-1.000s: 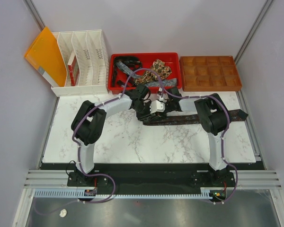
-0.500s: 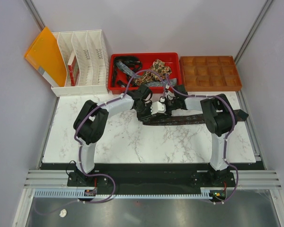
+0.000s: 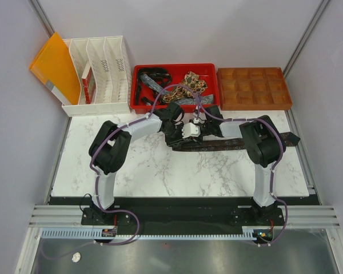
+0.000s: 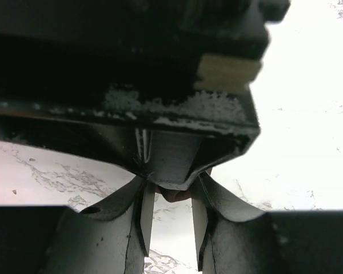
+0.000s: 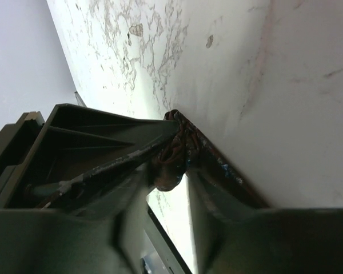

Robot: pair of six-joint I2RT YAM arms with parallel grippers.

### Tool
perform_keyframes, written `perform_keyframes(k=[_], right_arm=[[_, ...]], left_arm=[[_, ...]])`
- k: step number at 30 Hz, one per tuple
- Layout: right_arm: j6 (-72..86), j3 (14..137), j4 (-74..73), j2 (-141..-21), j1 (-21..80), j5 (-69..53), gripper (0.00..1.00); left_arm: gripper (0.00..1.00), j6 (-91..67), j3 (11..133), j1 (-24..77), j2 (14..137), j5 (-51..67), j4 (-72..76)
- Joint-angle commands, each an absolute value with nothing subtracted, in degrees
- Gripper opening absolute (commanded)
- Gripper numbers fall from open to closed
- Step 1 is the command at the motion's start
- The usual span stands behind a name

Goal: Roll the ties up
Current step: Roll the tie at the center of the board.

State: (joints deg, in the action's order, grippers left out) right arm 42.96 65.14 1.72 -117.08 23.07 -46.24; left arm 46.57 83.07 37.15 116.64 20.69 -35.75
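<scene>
Marble table (image 3: 131,165) | dark tie (image 3: 240,142) stretched across | left gripper (image 4: 172,192): narrow, pinching tie end | right gripper (image 5: 172,162): jaws now parted, raised slightly.

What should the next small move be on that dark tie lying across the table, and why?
Probably the left gripper should turn the tie end over once toward the right, with the right gripper steadying the strip beside it. The tie lies almost fully stretched across the table. Only its left end, where both sets of jaws meet, looks gathered, so the roll has barely begun.
</scene>
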Motion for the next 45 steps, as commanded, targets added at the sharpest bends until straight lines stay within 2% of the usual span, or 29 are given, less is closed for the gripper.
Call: perform_keyframes(k=[1, 2, 3, 6, 8, 15, 20, 24, 32, 40, 45], right_arm=[[42.55, 64.69, 3.96, -118.39, 23.56, -45.01, 0.31], [42.02, 64.51, 3.35, -118.65, 23.47, -43.87, 0.25], [41.58, 63.99, 2.99, -118.74, 23.03, -43.51, 0.14], [40.08, 63.81, 0.97, -119.27, 22.07, -42.19, 0.01], [38.59, 63.9, -0.7, -119.53, 21.89, -41.05, 0.0], [33.93, 62.93, -4.83, -119.79, 21.01, -39.11, 0.0], [30.95, 63.63, -5.8, -122.08, 21.01, -37.09, 0.0], [29.01, 63.11, -7.03, -122.08, 20.65, -35.25, 0.0], [28.48, 63.72, -9.58, -124.19, 20.39, -34.72, 0.0], [31.02, 63.72, -7.3, -126.03, 20.04, -39.28, 0.0], [34.1, 63.02, -4.31, -126.74, 19.51, -41.13, 0.0]], left_arm=[[0.38, 48.34, 80.07, 38.23, 122.08, 18.81, -39.2], [0.38, 48.25, 79.98, 38.06, 121.73, 18.98, -39.2], [0.39, 48.25, 79.98, 37.88, 121.55, 19.33, -39.29], [0.4, 48.78, 79.02, 37.18, 120.5, 19.95, -39.38], [0.43, 48.87, 78.84, 36.39, 119.8, 20.56, -39.37], [0.64, 47.2, 78.84, 32.09, 113.83, 27.41, -37.36], [0.71, 46.58, 73.32, 28.13, 108.38, 33.39, -30.33], [0.73, 50.09, 70.32, 27.69, 105.74, 37.96, -28.65], [0.74, 49.83, 73.29, 29.44, 108.54, 34.37, -25.4], [0.74, 52.38, 76.11, 33.57, 112.41, 29.72, -24.61], [0.7, 54.05, 77.78, 35.15, 114.34, 27.25, -24.96]])
